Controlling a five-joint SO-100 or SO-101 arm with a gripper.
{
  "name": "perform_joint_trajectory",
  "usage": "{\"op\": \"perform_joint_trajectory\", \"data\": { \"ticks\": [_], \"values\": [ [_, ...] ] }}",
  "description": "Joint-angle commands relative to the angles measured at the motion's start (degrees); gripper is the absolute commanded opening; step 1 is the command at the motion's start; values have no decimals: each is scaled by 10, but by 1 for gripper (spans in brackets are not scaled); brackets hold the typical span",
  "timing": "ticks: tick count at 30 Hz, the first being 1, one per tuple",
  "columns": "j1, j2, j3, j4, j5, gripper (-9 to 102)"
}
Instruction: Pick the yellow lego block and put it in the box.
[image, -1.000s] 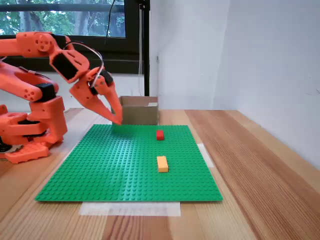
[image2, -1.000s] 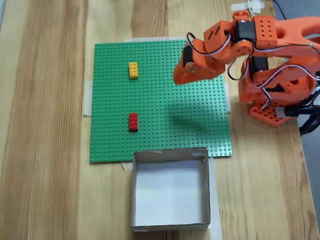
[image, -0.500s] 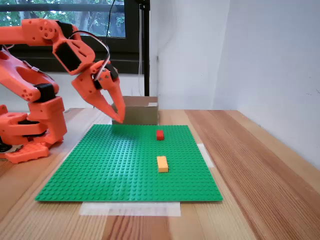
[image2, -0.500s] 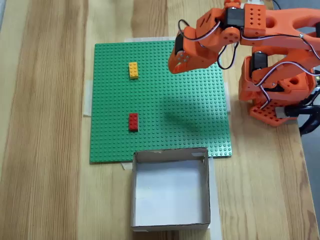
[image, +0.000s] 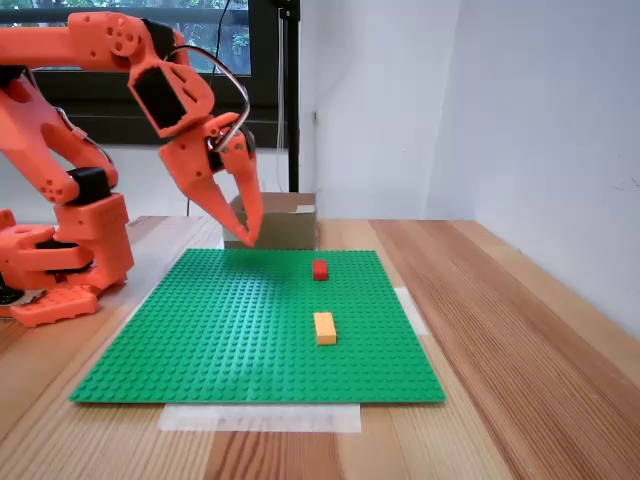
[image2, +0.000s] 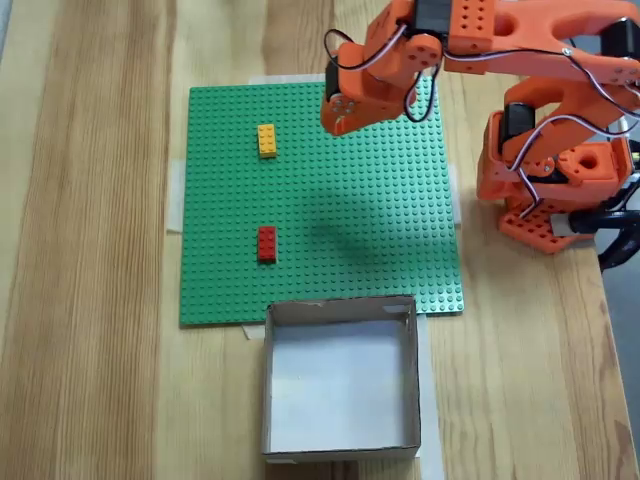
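The yellow lego block (image: 324, 327) (image2: 267, 140) lies flat on the green baseplate (image: 230, 330) (image2: 380, 240), nothing touching it. My orange gripper (image: 249, 236) (image2: 334, 116) hangs above the plate with its tips pointing down. Its fingertips meet and hold nothing. In the top-down fixed view it is to the right of the yellow block, well apart from it. The brown cardboard box (image: 281, 222) (image2: 340, 380) stands just past one edge of the plate and is empty inside.
A smaller red brick (image: 320, 269) (image2: 266, 243) sits on the plate between the yellow block and the box. The arm's orange base (image: 60, 250) (image2: 555, 170) stands on the wooden table beside the plate. A white wall runs along one side of the table.
The gripper has risen and swung across the plate toward the yellow block's side, away from the box. The bricks and the box have not moved.
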Motion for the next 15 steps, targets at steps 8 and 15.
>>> {"op": "perform_joint_trajectory", "data": {
  "ticks": [8,15],
  "values": [
    [1,-70,-85,31,-19,-1],
    [-6,-132,-146,40,-17,-1]
  ]
}}
